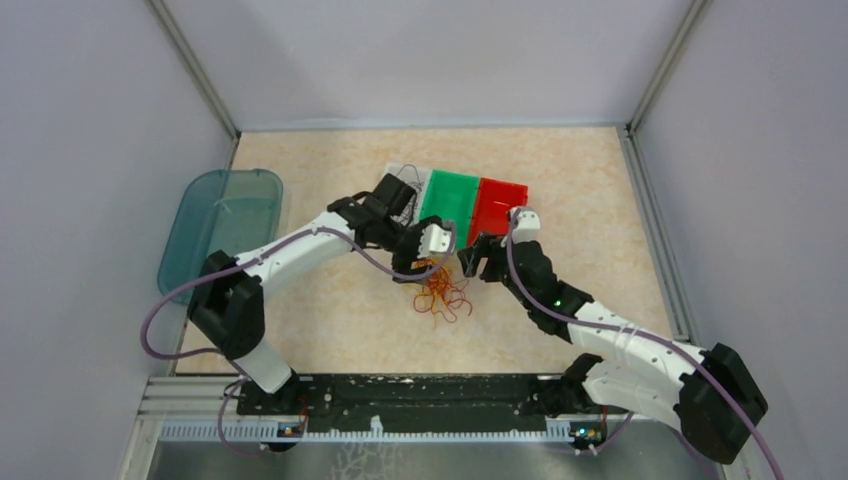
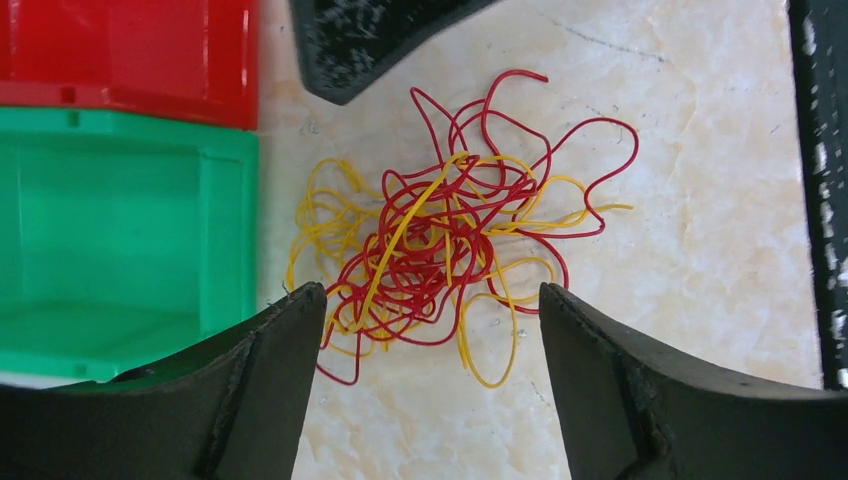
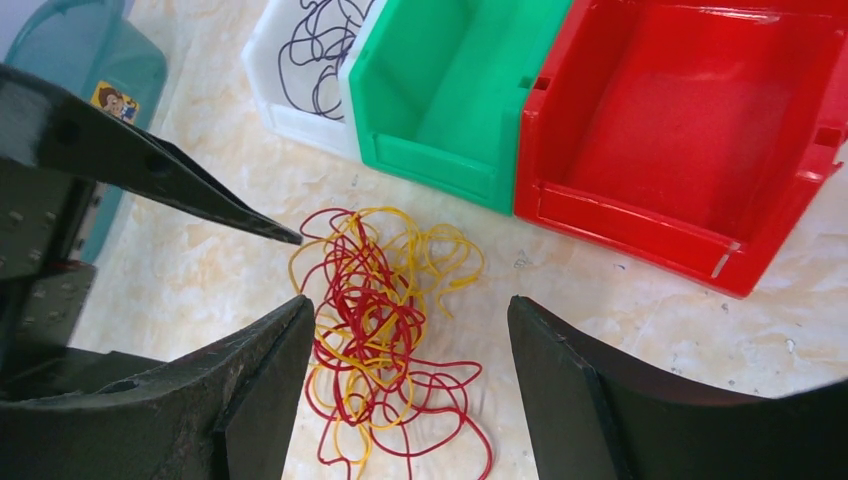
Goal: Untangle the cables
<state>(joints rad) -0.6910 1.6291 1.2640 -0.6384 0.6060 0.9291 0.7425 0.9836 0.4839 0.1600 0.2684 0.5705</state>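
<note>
2 gape empty: left hand point(image 2: 428, 295), right hand point(image 3: 408, 305); right wrist adds binned black cables point(image 3: 320, 45).

- From above, the left end effector point(image 1: 428, 262) covers part of the cables point(image 1: 445, 296); single strands are too small to separate.
- The white bin point(image 1: 412, 178) is mostly hidden behind the left arm point(image 1: 300, 250).

White arms point(image 1: 300, 248), black fingers point(image 2: 250, 400), purple cables point(image 1: 145, 325)

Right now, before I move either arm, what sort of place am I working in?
Most likely a lab robot test cell: plain grey panel walls on aluminium framing box in one tabletop, and colour-coded sorting bins sit beside the tangled cables.
</note>
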